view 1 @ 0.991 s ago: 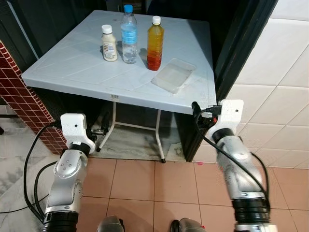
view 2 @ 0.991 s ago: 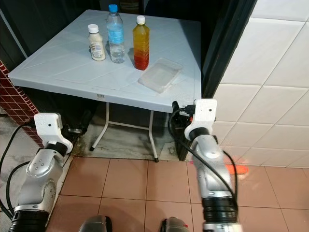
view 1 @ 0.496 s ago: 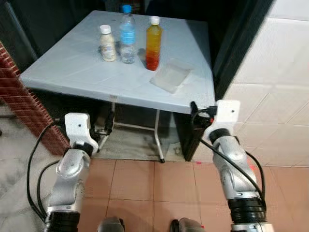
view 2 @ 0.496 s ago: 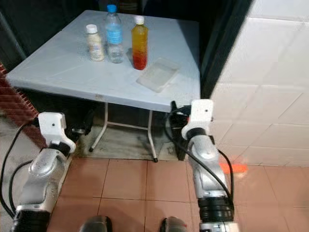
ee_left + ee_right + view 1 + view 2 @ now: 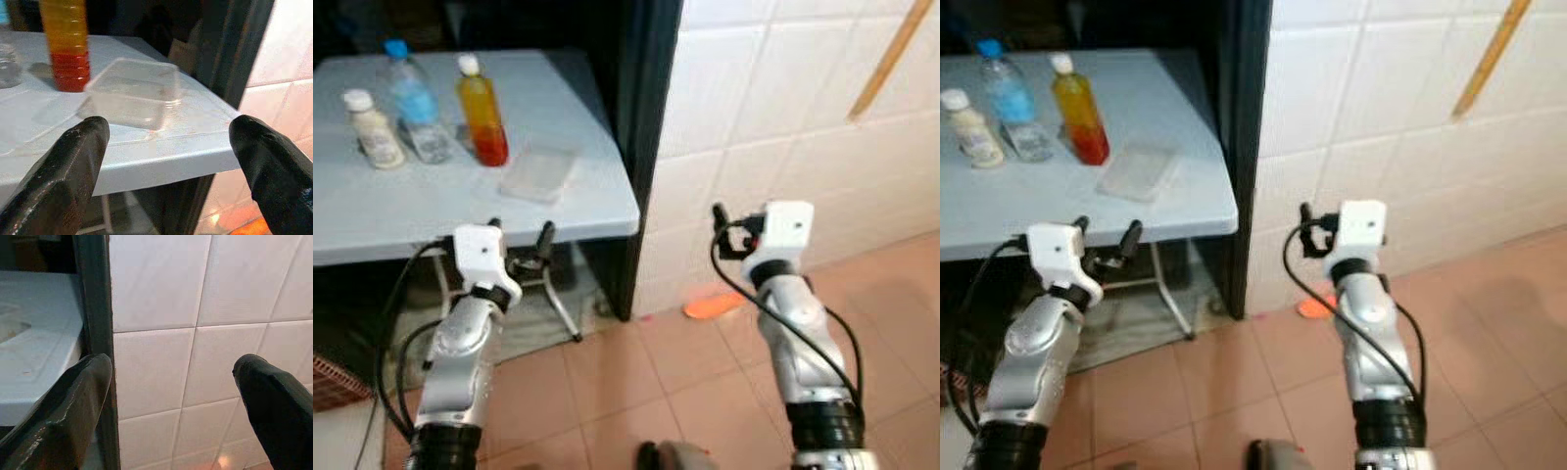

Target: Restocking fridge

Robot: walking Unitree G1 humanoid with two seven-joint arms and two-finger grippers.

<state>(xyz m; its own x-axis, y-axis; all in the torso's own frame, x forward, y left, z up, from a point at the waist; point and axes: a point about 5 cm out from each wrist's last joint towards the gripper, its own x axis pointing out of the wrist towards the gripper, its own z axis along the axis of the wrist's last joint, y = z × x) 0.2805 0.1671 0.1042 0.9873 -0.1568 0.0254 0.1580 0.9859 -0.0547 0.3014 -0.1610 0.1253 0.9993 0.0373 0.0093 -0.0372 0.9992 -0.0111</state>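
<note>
On the white table (image 5: 431, 211) at my left stand a small cream bottle (image 5: 370, 131), a blue-capped water bottle (image 5: 411, 106) and an orange drink bottle (image 5: 481, 113). A clear plastic container (image 5: 540, 173) lies near the table's right corner. My left gripper (image 5: 167, 123) is open and empty, held just before the table's front edge, level with the container (image 5: 134, 93). My right gripper (image 5: 172, 363) is open and empty too, facing the white tiled wall (image 5: 195, 293) beside the dark door frame (image 5: 95, 308).
A black frame post (image 5: 641, 127) stands between the table and the tiled wall (image 5: 783, 108). An orange object (image 5: 715, 305) lies on the tiled floor at the wall's foot. A wooden stick (image 5: 891, 54) leans at the upper right. Open floor stretches to the right.
The whole view has swung right: the table now sits at the left and the tiled wall is in the middle. Both arms keep their raised pose, grippers open.
</note>
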